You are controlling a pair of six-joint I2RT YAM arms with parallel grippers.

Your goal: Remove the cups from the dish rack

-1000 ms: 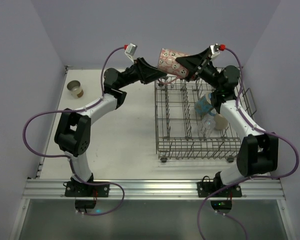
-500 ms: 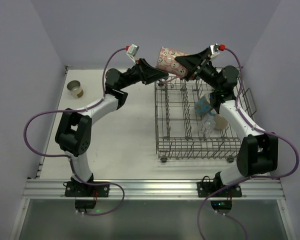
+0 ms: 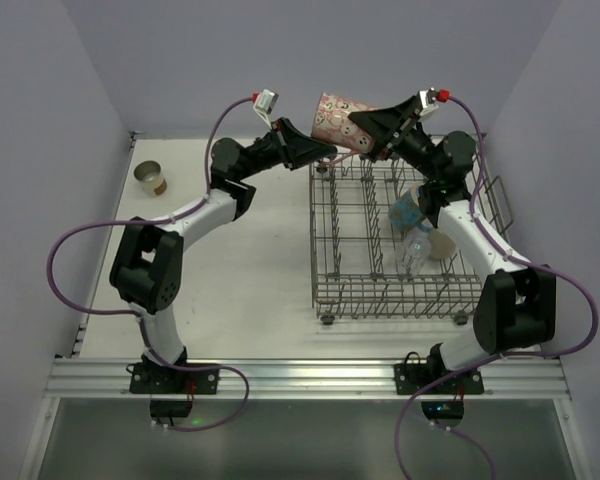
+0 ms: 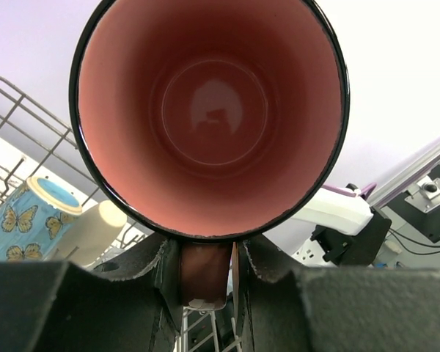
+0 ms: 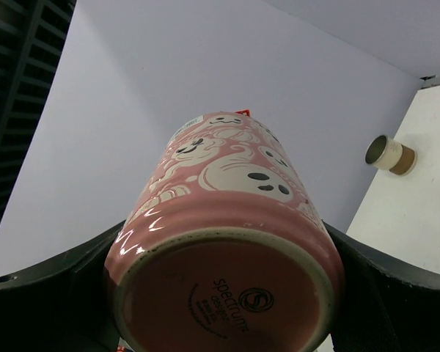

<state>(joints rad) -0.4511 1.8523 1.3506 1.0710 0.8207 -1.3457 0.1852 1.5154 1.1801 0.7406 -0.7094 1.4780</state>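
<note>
The pink patterned mug [image 3: 335,120] hangs in the air over the far left corner of the dish rack [image 3: 380,292]. My right gripper [image 3: 368,135] is shut on its base end [image 5: 227,220]. My left gripper [image 3: 322,150] meets it from the left; in the left wrist view the mug's mouth [image 4: 209,110] faces me and its handle sits between my left gripper's [image 4: 205,273] fingers, which are closed on it. In the rack lie a blue butterfly mug [image 3: 408,208], a clear glass tumbler [image 3: 416,252] and a plain beige cup [image 3: 442,243].
A tan cup with a cream rim [image 3: 151,178] stands upright at the table's far left; it also shows in the right wrist view [image 5: 391,154]. The blue mug [image 4: 15,220] and the beige cup [image 4: 92,227] show below the pink mug in the left wrist view. Walls enclose the table.
My left gripper has edged a little right, towards the mug. The right arm and the pink mug have hardly moved.
</note>
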